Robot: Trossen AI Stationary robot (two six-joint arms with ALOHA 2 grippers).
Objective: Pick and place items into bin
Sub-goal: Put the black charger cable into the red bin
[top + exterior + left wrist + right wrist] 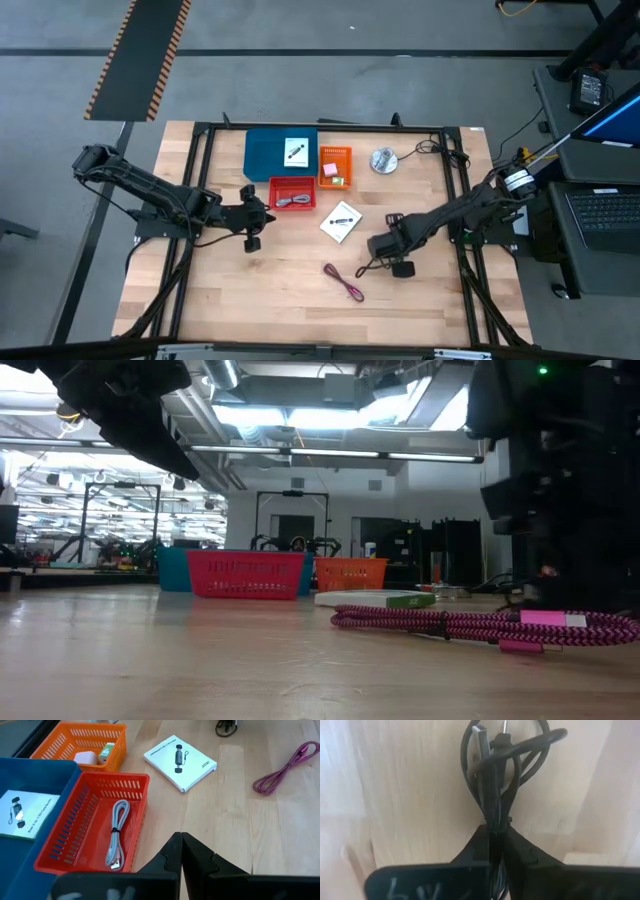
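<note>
My right gripper point(378, 246) is shut on a black coiled cable point(502, 755) over the wood table, right of centre. My left gripper point(262, 216) is shut and empty beside the red bin point(292, 193), which holds a grey cable point(116, 832). A white card point(341, 221) lies flat on the table between the arms. A magenta cable point(343, 282) lies nearer the front edge. A second white card point(295, 150) lies in the blue bin point(265, 153). The orange bin point(335, 166) holds small pieces. My right gripper pinches the black cable's bundled strands point(491, 815) between its two fingers, at one side of the coil. The loops and the plug ends point(481, 735) reach out past the fingertips, just over the wood. Whether the coil is clear of the table, I cannot tell.
A round silver thing point(383, 160) and a tangle of black wire point(440, 152) lie at the far right of the table. The table frame's black rails point(200, 170) run along its left, right and far sides. Bare wood lies at the front left.
</note>
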